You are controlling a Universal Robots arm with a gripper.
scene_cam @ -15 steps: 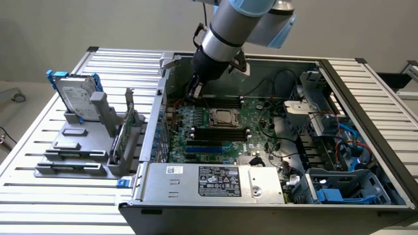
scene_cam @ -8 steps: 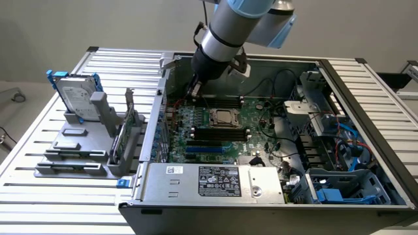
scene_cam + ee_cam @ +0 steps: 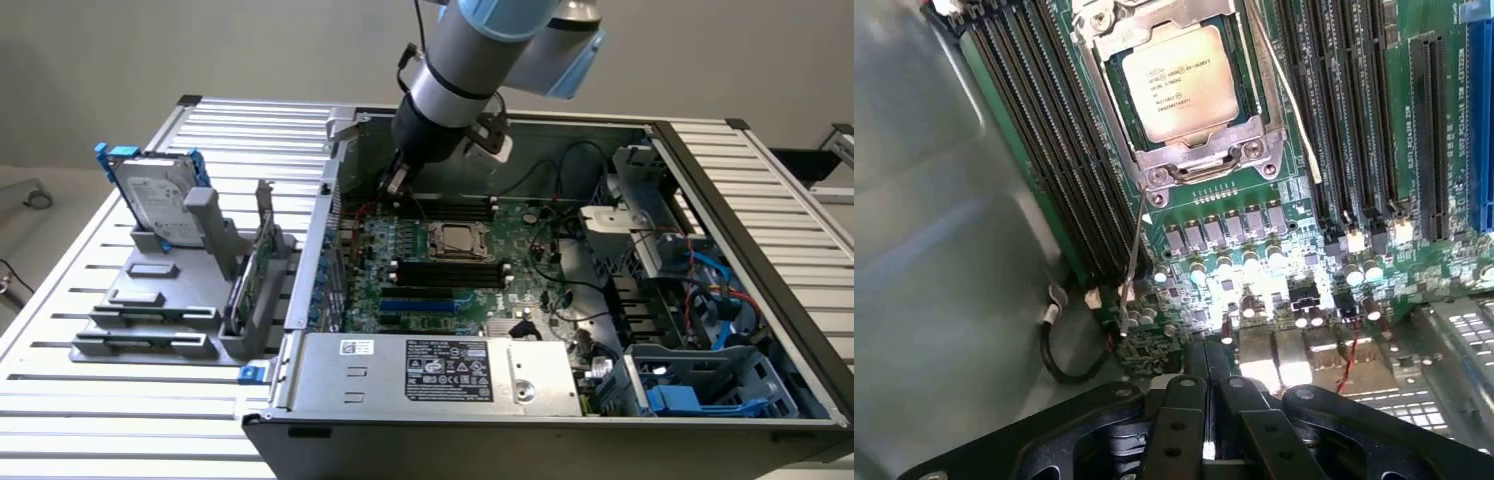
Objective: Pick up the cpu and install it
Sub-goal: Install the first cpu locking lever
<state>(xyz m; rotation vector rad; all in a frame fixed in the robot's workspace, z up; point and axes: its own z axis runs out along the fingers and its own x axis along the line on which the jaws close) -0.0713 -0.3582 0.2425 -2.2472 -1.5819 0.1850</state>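
Sitting flat inside the socket frame point(image 3: 1199, 160), the cpu point(image 3: 1179, 82) looks already placed on the motherboard point(image 3: 1444, 250), with its silver top facing up and the metal rim around it. By that, I judge pick-up and placement done, with the work at the securing stage. Any further move would call for handling the thin wire lever point(image 3: 1134, 260) just beside the socket frame without nudging the chip. The gripper point(image 3: 1204, 365) hangs apart from the socket frame, toward the case wall point(image 3: 934, 250). Its fingers are pressed together, empty and touching nothing.
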